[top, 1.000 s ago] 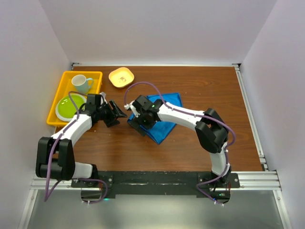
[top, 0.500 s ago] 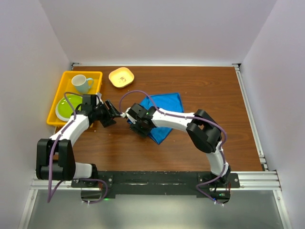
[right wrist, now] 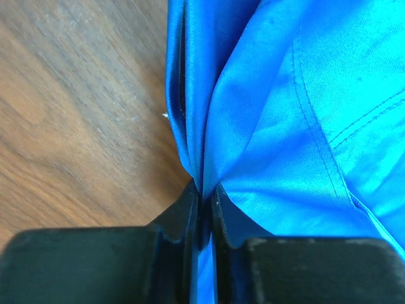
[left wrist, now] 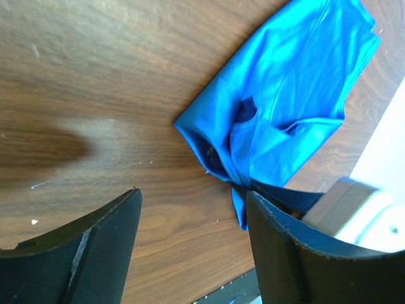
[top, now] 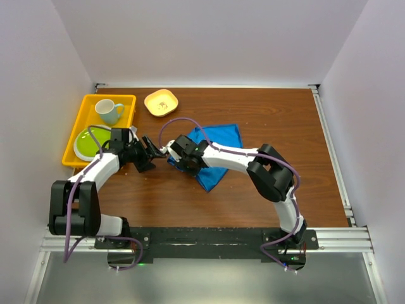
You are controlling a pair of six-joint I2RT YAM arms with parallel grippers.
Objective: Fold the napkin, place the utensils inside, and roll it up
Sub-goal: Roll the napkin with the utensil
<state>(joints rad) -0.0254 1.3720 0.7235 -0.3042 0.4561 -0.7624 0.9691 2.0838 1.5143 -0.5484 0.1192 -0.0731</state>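
The blue napkin [top: 223, 142] lies crumpled on the wooden table, its left end bunched into a ridge [left wrist: 240, 142]. My right gripper [top: 174, 156] is at that left end, shut on a pinched fold of the cloth [right wrist: 304, 114]. The fabric runs between the closed fingers [right wrist: 204, 191]. My left gripper [top: 150, 149] hangs open just left of the napkin, over bare wood, with nothing between its fingers [left wrist: 193, 193]. The utensils are out of view in every frame.
A yellow tray [top: 73, 130] at the left holds a pale cup [top: 107, 111] and a green plate [top: 87, 143]. An orange-yellow bowl [top: 161, 102] sits behind the napkin. The right arm's white link [left wrist: 361, 209] is close beside my left gripper.
The right gripper's jaws have closed on the napkin's left end after moving down a little. The left gripper has drawn back slightly toward the tray and stayed open.
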